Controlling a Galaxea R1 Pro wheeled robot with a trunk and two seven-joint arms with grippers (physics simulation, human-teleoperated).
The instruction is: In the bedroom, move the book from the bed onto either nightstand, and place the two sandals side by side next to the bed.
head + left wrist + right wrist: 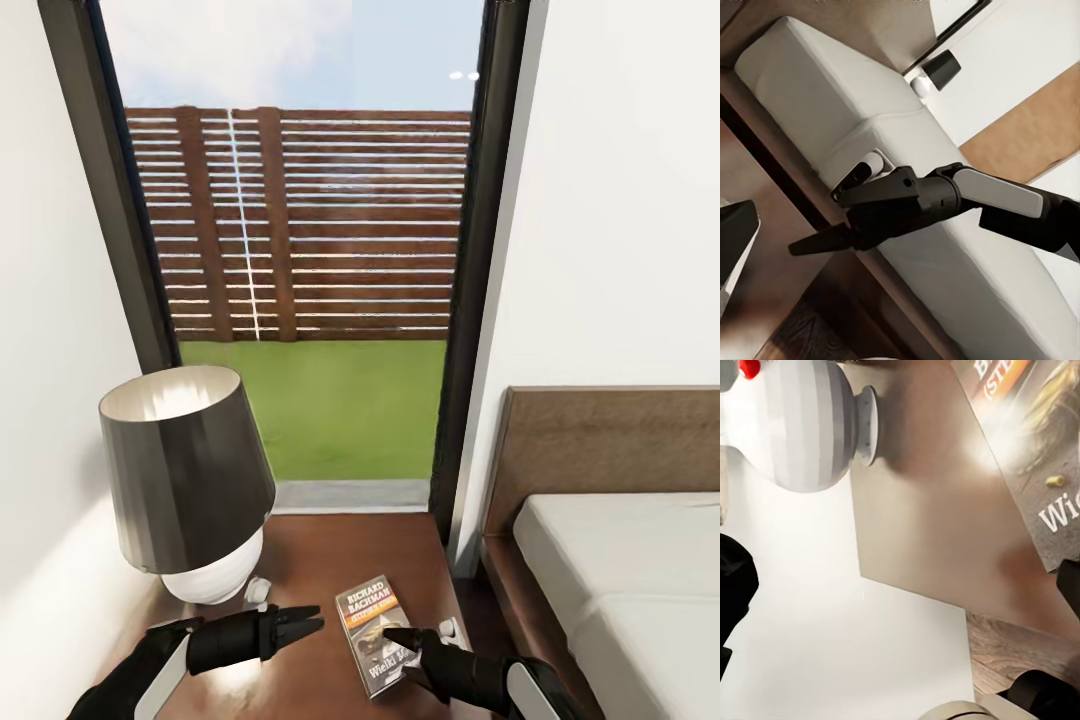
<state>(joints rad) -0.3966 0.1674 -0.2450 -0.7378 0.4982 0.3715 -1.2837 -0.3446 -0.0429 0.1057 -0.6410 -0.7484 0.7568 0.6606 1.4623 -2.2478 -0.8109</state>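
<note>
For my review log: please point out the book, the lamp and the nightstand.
book (377, 632), head view, on its cover.
lamp (185, 470), head view, on its dark shade.
nightstand (330, 560), head view, on its bare top.

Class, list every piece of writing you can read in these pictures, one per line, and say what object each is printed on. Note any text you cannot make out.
"RICHARD BACHMAN": white letters on the book lying on the nightstand.
"Wielki M...": white title lower on that cover, its end hidden by the right gripper.
Orange band under the author's name: lettering too small to read.
Lamp, bed: no writing.
</note>
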